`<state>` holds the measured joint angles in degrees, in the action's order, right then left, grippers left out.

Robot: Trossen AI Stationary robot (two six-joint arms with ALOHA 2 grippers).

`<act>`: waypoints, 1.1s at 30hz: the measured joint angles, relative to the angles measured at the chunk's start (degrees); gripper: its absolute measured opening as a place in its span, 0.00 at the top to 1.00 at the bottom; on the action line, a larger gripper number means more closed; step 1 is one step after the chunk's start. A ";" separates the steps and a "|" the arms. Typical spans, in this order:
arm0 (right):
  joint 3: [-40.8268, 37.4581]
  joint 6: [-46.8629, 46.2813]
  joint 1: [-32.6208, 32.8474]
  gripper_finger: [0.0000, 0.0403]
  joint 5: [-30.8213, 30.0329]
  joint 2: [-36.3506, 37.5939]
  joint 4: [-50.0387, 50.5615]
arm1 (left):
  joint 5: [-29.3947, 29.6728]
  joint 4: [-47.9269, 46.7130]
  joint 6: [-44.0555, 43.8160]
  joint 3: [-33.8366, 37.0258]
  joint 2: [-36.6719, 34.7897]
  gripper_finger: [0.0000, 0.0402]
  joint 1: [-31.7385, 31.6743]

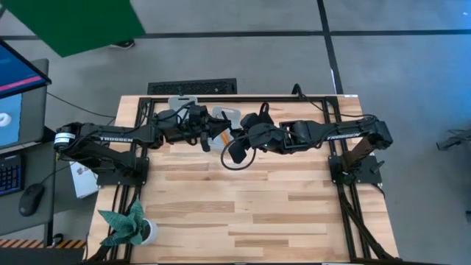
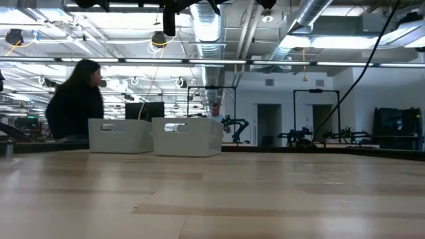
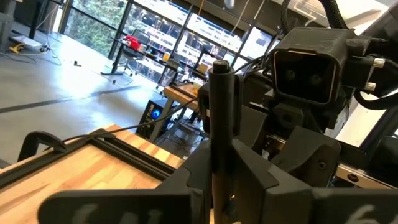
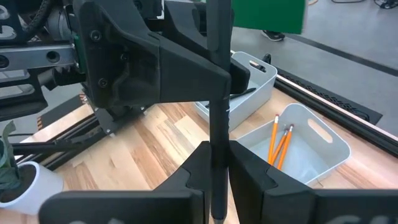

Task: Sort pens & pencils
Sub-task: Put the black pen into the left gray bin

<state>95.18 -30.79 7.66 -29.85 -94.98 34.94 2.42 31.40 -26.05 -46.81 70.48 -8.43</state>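
Observation:
A black pen (image 4: 217, 74) stands between both grippers, lifted above the far middle of the table. My left gripper (image 3: 219, 180) and my right gripper (image 4: 217, 168) face each other there, fingertips nearly meeting, left gripper (image 1: 212, 136) beside right gripper (image 1: 235, 141). Both are shut on this pen. Below them stand two white bins. The nearer one (image 4: 323, 146) holds orange pencils (image 4: 278, 144). The farther one (image 4: 255, 84) holds a dark stick (image 4: 245, 92), probably a pen. In the low view both bins (image 2: 154, 136) rest on the table's far part. My left gripper pinches the black pen's shaft (image 3: 221, 143) between its two fingers, which lie across it. The pen's free end (image 3: 221, 65) sticks out beyond them, clear of the table. My right gripper pinches the same pen's shaft (image 4: 217, 134) between its two fingers, across its length. One short end (image 4: 217, 214) shows on the camera's side and the rest runs on past my left gripper's fingers (image 4: 186, 62). The pen is lifted clear.
A potted green plant (image 1: 129, 224) stands at the table's near left corner. A black cable loop (image 1: 235, 158) hangs under the right arm. The table's near half (image 1: 250, 213) is bare wood. A person (image 2: 73, 106) is beyond the far edge.

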 joint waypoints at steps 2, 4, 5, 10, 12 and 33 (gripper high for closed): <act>0.00 0.00 0.00 0.83 0.00 0.00 0.00 | 0.02 -0.02 -0.12 0.00 0.00 0.92 0.00; 0.00 0.00 0.00 0.83 0.00 0.00 0.00 | 0.04 -0.05 -0.12 0.00 0.00 0.91 0.00; 0.00 -0.02 0.00 0.83 0.00 0.00 0.00 | 0.05 -0.07 -0.11 0.00 0.00 0.90 0.00; 0.00 -0.02 0.07 0.83 0.02 0.00 0.02 | -1.10 -0.13 -0.19 0.00 0.00 0.92 -0.04; 0.00 -0.02 0.07 0.83 0.04 0.00 0.02 | -1.16 -0.13 -0.23 0.00 0.00 0.92 -0.04; 0.00 -0.07 0.07 0.83 0.09 0.02 0.11 | -1.54 -0.20 -0.28 0.00 0.00 0.91 -0.04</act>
<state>95.18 -30.85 7.73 -29.76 -94.96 35.05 0.89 31.20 -26.33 -46.81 70.48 -8.47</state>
